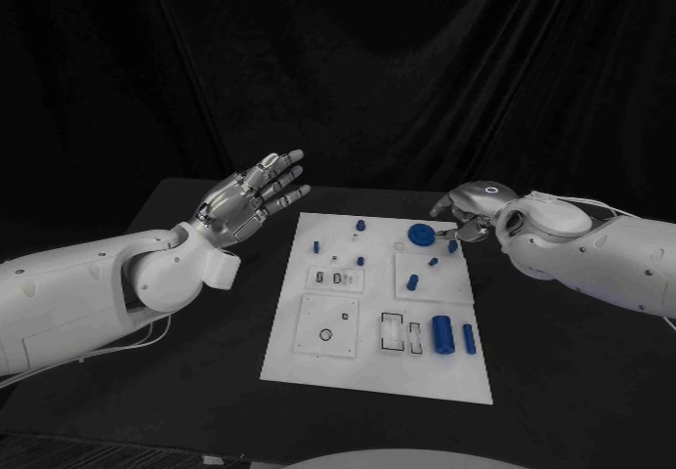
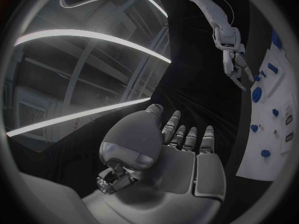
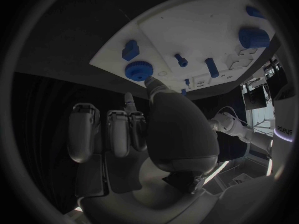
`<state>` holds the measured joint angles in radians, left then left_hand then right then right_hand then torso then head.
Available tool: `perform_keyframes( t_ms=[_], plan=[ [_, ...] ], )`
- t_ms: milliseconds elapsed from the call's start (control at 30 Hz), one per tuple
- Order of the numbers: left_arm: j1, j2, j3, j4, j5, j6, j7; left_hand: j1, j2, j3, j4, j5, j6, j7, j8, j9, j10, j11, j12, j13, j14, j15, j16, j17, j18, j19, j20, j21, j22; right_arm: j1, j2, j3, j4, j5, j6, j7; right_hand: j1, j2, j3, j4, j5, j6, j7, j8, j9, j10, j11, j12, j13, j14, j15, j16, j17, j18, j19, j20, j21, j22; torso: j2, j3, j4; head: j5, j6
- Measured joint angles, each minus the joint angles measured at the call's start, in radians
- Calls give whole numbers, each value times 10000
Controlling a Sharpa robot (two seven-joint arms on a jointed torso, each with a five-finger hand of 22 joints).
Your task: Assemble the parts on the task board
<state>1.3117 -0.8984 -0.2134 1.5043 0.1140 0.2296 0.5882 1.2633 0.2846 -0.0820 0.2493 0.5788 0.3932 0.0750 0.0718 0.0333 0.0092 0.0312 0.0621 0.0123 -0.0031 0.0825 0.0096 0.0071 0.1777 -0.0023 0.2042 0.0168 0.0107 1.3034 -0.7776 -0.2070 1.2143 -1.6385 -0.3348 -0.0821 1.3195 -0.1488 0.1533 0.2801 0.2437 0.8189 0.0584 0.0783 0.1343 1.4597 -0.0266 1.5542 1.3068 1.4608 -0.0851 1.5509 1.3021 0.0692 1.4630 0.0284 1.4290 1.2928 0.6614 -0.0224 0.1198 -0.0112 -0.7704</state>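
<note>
Black curtains behind and a black desk, with the white board lying in the middle. My right robot hand sits at the board's far right corner, fingertips just beside the round blue knob; whether it's actually pinching it, I can't tell. I'd close gently on the knob's rim and lift straight, since a small blue peg stands right next to it and could get knocked. Left robot hand hovers open, fingers spread, off the board's left side, well clear. Bigger blue cylinder lies near the front edge.
</note>
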Motion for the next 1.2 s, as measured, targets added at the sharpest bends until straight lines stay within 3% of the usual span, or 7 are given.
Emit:
perform_keyframes(
  t_ms=[567,633,867,933,1200],
  plan=[
    [-1,40,0,-27,0,16,-26,0,0,0,0,0,1,1,0,1,0,1,0,0,0,0,0,0,0,0,1,0,0,-92,600,6,-754,411,156,34,0,1,1,0,2,-20,-21,2,2,1,2,0,0,0,0,0,0,-1,0,0,0,0,-11,-9,25,-23,73],
    [-1,44,0,-29,0,18,-28,0,0,0,0,0,0,1,0,1,0,1,0,0,0,0,0,0,0,1,0,0,0,-120,649,6,-820,434,176,42,0,1,1,-1,3,110,104,23,6,2,4,0,0,0,1,0,0,-1,0,0,0,0,-11,-8,24,-26,73],
    [-1,52,0,-31,0,27,-35,0,0,0,0,0,0,1,0,1,0,1,0,0,0,0,0,0,0,1,1,0,0,-222,866,3,-1148,486,234,95,1,2,2,-3,5,231,47,70,26,6,8,0,0,0,2,0,0,-1,0,1,0,0,-10,-1,37,-47,79],
    [-2,52,0,-34,-1,30,-37,0,0,0,0,0,1,1,1,1,0,1,0,0,0,0,0,0,0,1,1,0,0,-244,930,3,-1248,494,245,116,1,2,2,-3,5,306,117,70,28,6,8,0,0,0,2,0,0,-1,0,1,0,0,-9,-1,31,-26,79],
    [-2,71,0,-49,-1,46,-47,0,0,0,0,0,2,1,1,2,1,1,0,0,0,0,0,0,-1,1,1,0,1,-276,1107,3,-1508,512,269,187,1,2,124,-124,-5,460,135,216,106,53,56,0,0,0,3,0,0,-1,0,2,0,0,-3,-4,13,3,64]
  ],
)
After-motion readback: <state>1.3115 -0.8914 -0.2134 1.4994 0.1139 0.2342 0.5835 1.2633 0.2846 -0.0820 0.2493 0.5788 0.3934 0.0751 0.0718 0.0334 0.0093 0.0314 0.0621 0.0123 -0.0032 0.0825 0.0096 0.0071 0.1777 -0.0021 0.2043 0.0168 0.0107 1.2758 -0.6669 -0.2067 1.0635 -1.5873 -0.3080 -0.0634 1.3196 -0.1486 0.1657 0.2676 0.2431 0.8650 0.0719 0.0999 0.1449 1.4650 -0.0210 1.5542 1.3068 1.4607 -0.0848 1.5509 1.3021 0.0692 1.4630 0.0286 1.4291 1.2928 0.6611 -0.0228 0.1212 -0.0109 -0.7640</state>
